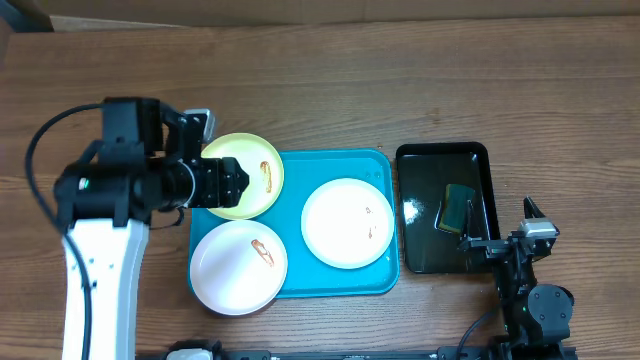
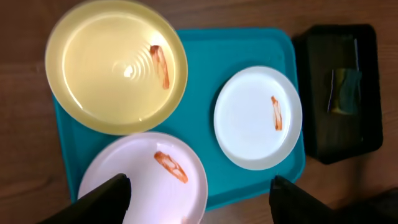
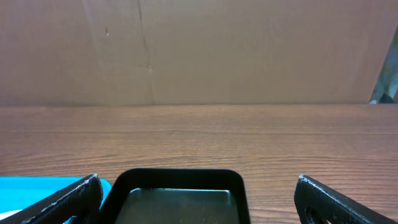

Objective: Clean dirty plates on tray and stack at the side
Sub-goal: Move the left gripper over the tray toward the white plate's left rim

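Left gripper (image 2: pixel 198 200) spread wide over lime-green plate (image 1: pixel 255 163) at upper left of turquoise tray (image 1: pixel 340 283), lower-left white plate (image 1: pixel 232 272) and centre white plate (image 1: pixel 345 225) on it, all smeared, right gripper (image 3: pixel 198 202) spread too, by black tray (image 1: pixel 420 215).

The left end effector (image 1: pixel 235 182) hides part of the green plate (image 1: pixel 243 148).

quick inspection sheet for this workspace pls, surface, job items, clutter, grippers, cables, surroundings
Surface: wooden table, bare wood around the trays.
Job's things: turquoise tray holds the green plate, left white plate and right white plate. Each has a reddish smear. The green and left white plates overhang the tray's edge.
Clutter: black tray holding a dark sponge-like pad.
Grippers: left gripper open, empty, above the plates; right gripper open, empty, by the black tray.
Cables: black cable loops beside the left arm.
Surroundings: brown board behind the table.
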`<act>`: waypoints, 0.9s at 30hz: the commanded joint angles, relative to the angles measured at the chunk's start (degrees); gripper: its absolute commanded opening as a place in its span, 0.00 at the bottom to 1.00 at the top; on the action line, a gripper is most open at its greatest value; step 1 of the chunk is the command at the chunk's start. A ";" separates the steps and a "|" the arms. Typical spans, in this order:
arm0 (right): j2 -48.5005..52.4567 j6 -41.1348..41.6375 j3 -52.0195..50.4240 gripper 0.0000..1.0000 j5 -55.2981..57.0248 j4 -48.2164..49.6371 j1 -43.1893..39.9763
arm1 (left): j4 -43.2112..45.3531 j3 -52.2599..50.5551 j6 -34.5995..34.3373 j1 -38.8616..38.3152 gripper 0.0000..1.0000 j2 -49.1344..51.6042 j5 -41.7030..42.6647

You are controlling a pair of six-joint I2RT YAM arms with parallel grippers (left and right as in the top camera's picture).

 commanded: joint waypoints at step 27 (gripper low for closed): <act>-0.61 0.24 -0.59 1.00 0.52 0.28 -0.33 | -1.16 -19.15 -22.95 -13.16 0.59 -15.13 -15.61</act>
